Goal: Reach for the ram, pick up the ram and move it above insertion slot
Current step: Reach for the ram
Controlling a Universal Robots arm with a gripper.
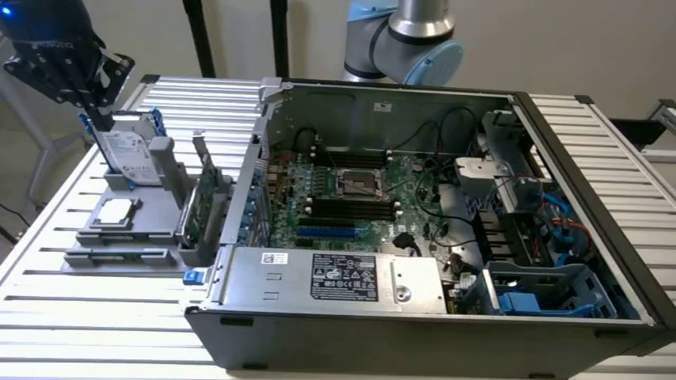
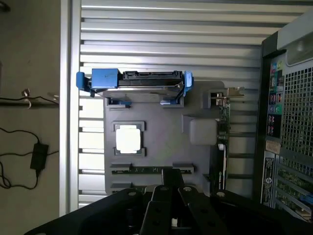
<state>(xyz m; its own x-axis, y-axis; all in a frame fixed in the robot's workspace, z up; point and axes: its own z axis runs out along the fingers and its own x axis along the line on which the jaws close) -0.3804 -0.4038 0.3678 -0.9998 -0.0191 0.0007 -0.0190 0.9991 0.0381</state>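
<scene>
In the exterior view the tool (image 1: 98, 101) hangs high over one end of a grey holder (image 1: 127, 237) on the slatted desk (image 1: 85, 317), short of the silver hard drive (image 1: 129, 154) with blue rails. The ram (image 1: 119, 254) lies on edge at the holder's far end from the hard drive, untouched. The insertion slot (image 1: 354, 207) sits well away from the tool, inside the open computer case (image 1: 423, 317) on the motherboard. In the wrist view the tool (image 2: 171, 178) has its fingers drawn together with nothing between them. The ram (image 2: 142, 169) shows as a thin green strip just past the fingertips, with a square chip (image 2: 128, 138) and the hard drive (image 2: 137, 81) farther beyond.
</scene>
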